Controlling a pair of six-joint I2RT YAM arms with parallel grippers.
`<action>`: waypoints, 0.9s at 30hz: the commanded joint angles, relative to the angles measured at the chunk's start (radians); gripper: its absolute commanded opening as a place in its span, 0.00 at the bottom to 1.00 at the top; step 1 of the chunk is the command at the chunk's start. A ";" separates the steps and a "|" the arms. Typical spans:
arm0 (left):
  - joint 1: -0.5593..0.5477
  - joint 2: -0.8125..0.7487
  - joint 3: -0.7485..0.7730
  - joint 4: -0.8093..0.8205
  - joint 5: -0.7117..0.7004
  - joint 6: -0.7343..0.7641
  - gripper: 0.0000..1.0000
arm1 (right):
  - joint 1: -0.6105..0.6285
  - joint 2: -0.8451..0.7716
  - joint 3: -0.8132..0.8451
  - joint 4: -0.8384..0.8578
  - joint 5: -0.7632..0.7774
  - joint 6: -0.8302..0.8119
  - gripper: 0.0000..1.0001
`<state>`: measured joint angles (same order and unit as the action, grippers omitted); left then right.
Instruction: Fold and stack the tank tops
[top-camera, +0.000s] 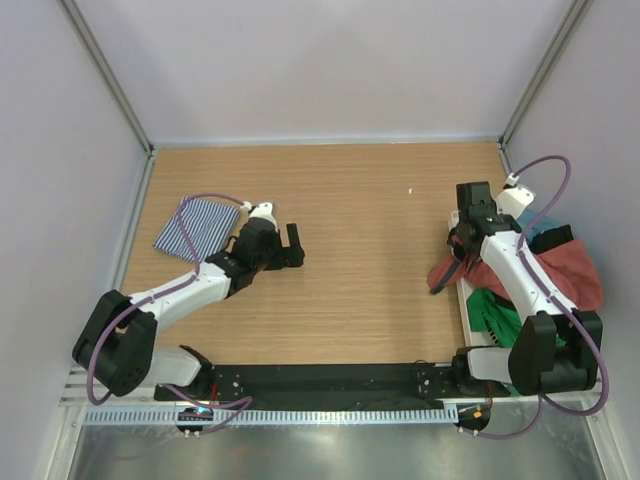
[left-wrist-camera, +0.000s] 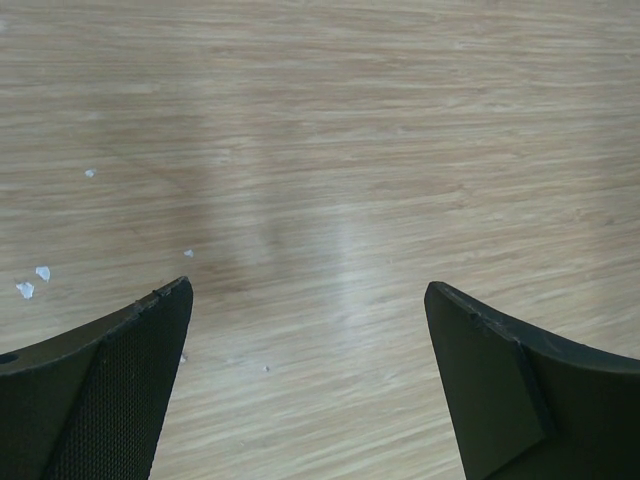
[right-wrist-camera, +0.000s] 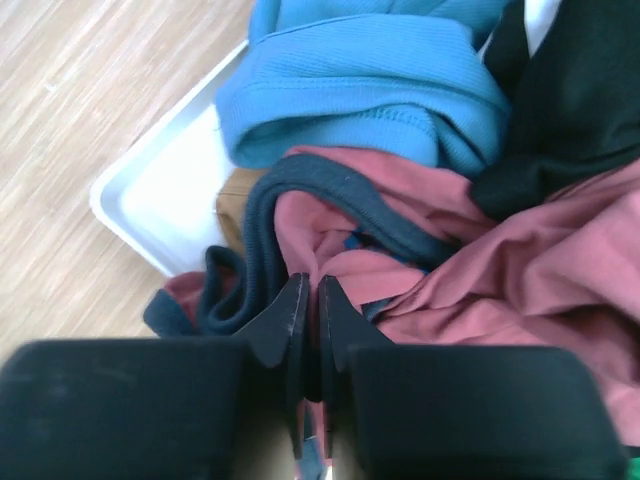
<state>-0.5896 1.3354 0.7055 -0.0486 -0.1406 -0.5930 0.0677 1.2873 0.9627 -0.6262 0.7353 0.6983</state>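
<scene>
Pinched shut in my right gripper (right-wrist-camera: 306, 300), the rust-red cloth tank top with dark trim (right-wrist-camera: 480, 300) lies bunched at the white tray (right-wrist-camera: 150, 200), while my left gripper (left-wrist-camera: 305, 295) gapes empty near the folded navy-striped cloth top (top-camera: 197, 228): barely begun, I judge.

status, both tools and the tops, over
Left tool open, empty, over table. Right tool shut on red top at tray. Striped top folded, far left. Blue cloth, black cloth crowd the red one.
</scene>
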 joint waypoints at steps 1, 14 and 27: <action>-0.003 0.013 -0.005 0.113 -0.036 0.032 0.98 | -0.003 -0.063 0.063 0.022 -0.013 0.050 0.01; -0.003 -0.021 -0.037 0.119 -0.117 0.036 0.97 | 0.647 0.039 0.858 0.019 -0.155 -0.419 0.01; -0.003 -0.125 -0.063 0.021 -0.397 -0.028 1.00 | 0.725 0.026 0.925 -0.055 -0.284 -0.424 0.22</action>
<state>-0.5896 1.2675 0.6506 0.0036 -0.3717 -0.5846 0.7937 1.3643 2.0571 -0.6624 0.5755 0.2699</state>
